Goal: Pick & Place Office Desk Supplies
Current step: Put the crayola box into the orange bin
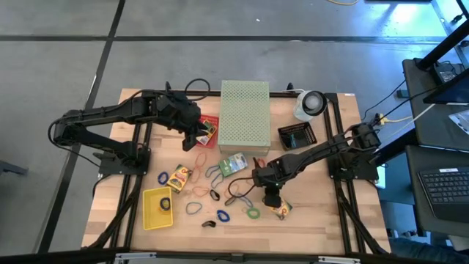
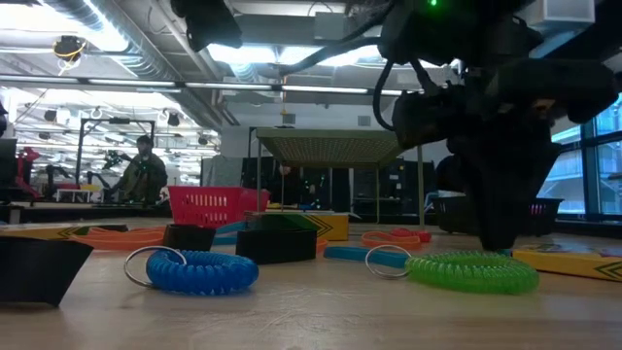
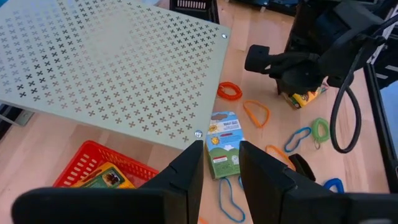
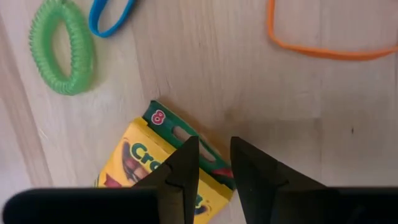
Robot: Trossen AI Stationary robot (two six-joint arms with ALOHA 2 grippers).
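Note:
A yellow-and-green crayon box (image 4: 155,171) lies flat on the table near its front right. My right gripper (image 4: 214,162) points down over the box's green end, its fingers narrowly open, one over the yellow face and one at the end edge. In the high view this gripper (image 1: 271,196) stands just beside the box (image 1: 281,210). My left gripper (image 3: 221,168) hangs open and empty above the red basket (image 1: 209,130). Two more card boxes (image 1: 233,163) (image 1: 178,176) and coloured band loops, among them a green coil (image 4: 62,53), lie flat on the wood. My right gripper comes at the crayon box's green end (image 4: 211,163) from above, pointing steeply down, with that edge showing in the gap between its fingers. The fingers themselves hide the spot, so I cannot tell whether they touch the box. The box lies flat on the table.
The large pale green perforated box (image 1: 245,111) stands at the far middle, with a black basket (image 1: 297,136) and a white roll (image 1: 311,104) to its right. A yellow tray (image 1: 157,207) sits front left. A blue coil (image 2: 199,272) and black clips (image 2: 277,243) lie near the front edge.

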